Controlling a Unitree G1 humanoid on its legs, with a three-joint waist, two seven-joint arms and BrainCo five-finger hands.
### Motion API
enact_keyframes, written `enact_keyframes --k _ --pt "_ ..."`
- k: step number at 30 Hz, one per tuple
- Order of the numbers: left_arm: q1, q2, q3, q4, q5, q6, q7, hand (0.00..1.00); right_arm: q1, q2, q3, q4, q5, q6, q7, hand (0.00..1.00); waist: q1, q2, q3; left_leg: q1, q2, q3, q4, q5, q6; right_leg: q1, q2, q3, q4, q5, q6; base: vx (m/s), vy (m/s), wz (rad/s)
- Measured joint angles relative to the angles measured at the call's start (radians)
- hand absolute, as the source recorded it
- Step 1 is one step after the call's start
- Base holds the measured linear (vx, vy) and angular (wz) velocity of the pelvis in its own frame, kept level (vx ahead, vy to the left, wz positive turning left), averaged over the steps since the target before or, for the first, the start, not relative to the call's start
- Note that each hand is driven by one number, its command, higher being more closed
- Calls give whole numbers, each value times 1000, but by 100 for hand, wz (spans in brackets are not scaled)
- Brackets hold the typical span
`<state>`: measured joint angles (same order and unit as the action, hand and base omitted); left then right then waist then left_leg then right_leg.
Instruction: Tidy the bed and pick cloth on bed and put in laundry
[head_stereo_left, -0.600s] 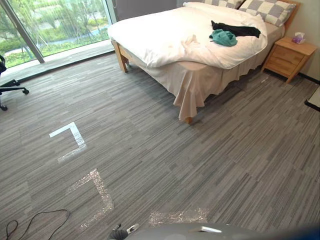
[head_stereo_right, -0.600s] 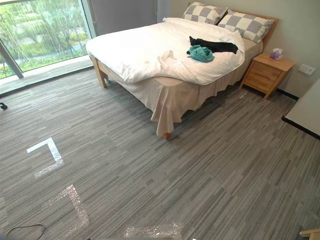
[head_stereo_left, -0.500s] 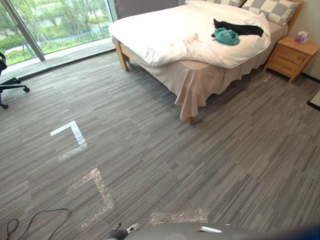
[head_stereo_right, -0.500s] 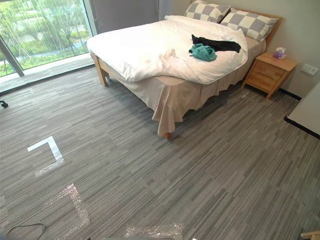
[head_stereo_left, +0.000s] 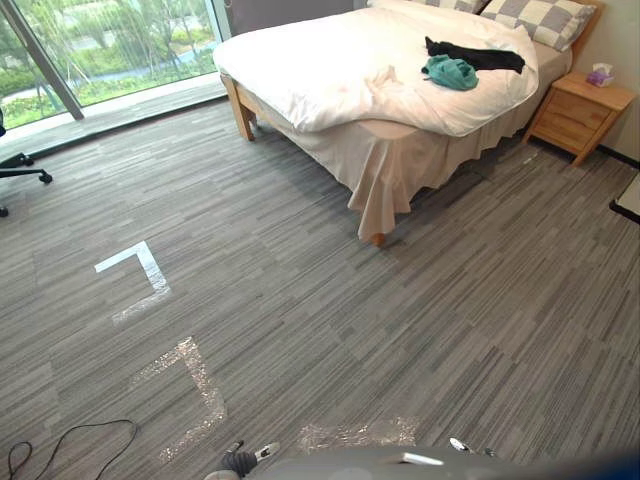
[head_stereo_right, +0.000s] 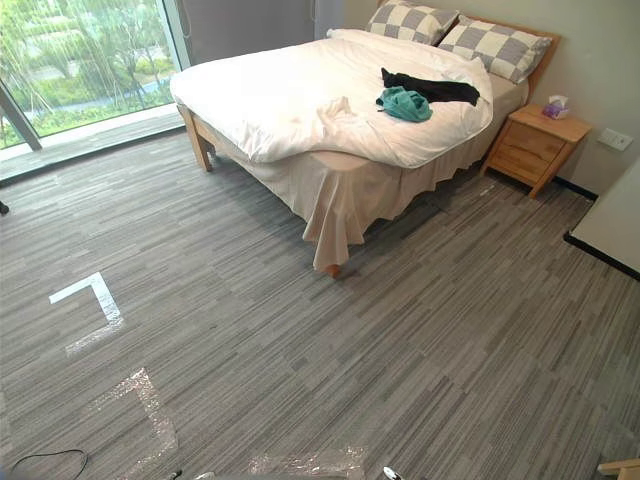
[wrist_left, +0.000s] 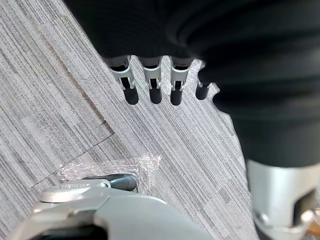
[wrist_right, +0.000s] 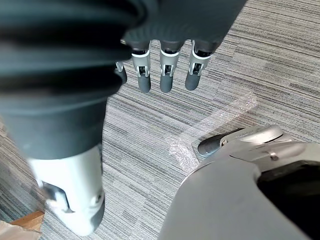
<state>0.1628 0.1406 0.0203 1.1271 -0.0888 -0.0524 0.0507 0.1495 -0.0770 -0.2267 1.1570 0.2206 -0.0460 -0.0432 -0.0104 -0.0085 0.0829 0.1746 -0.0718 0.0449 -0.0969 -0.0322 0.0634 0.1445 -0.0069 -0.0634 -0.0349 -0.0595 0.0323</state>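
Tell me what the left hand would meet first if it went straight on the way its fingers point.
Likely the carpet: the left hand points its straight fingers down at it, beside a shiny tape patch. Nothing else shows in between, though depth is unclear.

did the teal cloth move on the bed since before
No. The teal cloth still lies beside the black cloth on the duvet; only the camera shifted.

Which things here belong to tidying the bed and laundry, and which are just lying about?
Job: bed, white duvet, teal cloth, black cloth, checked pillows.
Lying about: nightstand, tissue box, office chair.
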Motion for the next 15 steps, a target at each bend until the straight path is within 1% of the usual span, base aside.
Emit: enact_keyframes --k 3,4,5,6,7,8,10,11,12,13,14,15 --pt "0 0 -2 0 0 0 0 0 0 0 1 0 0 -2 0 0 -1 -1 1 0 0 2 0 0 0 -2 0 2 0 0 -1 -30 -25 -3" --pt "-1 0 -2 0 0 0 0 0 -2 0 1 0 0 -2 0 0 -2 -8 7 -4 0 3 0 0 0 -12 0 5 13 -3 -4 -27 -27 -6" --pt "-3 1 -4 0 0 0 0 0 -9 -1 1 0 0 -2 0 0 -2 -1 12 -6 0 5 0 0 0 -23 0 8 30 -11 -6 -33 -29 -13" --pt "-10 3 -12 0 0 0 -1 0 -23 -2 0 0 0 -2 0 0 -4 -6 24 -10 1 11 0 0 0 -55 0 15 85 -35 -8 -37 -19 -19" --pt "-22 7 -16 0 0 0 -1 0 -35 -1 -1 0 0 -2 0 0 -5 -3 43 -13 1 27 1 0 0 -91 -2 24 148 -58 -10 -32 -14 -21" --pt "-27 8 -17 0 0 0 -1 0 -36 -1 -1 -1 0 -2 0 0 -5 -5 51 -15 0 31 0 0 0 -103 -3 26 168 -66 -5 -39 -1 -25" --pt "-45 18 -18 -2 -1 0 -1 0 -51 6 -4 -5 0 -2 0 0 -3 -21 86 -23 -3 59 0 -5 0 -174 -10 43 280 -111 10 -30 0 -37" --pt "-49 21 -18 -2 -1 0 -1 0 -59 10 -10 -5 0 -1 0 0 -5 -21 100 -20 0 73 1 -10 2 -201 -11 37 332 -118 18 -7 -2 -37" --pt "-49 21 -18 -2 -1 1 -1 0 -61 12 -16 -6 0 -2 0 0 -5 -20 102 -19 3 82 5 -12 3 -215 -13 21 356 -121 20 9 -5 -39" --pt "-48 23 -18 -2 -2 1 -1 0 -64 18 -30 -7 0 -2 -1 0 -7 -17 107 -19 9 105 20 -25 3 -247 -28 -32 419 -133 15 21 -2 -34" --pt "-48 24 -17 -2 -2 1 -1 0 -63 19 -36 -7 0 -2 -1 0 -8 -19 108 -18 10 111 25 -31 3 -255 -36 -53 435 -135 11 50 9 -47" --pt "-50 27 -14 -2 -2 1 -1 0 -63 20 -46 -7 0 -2 -4 0 -13 -24 106 -17 13 126 47 -49 -4 -269 -65 -104 455 -137 7 86 10 -41"
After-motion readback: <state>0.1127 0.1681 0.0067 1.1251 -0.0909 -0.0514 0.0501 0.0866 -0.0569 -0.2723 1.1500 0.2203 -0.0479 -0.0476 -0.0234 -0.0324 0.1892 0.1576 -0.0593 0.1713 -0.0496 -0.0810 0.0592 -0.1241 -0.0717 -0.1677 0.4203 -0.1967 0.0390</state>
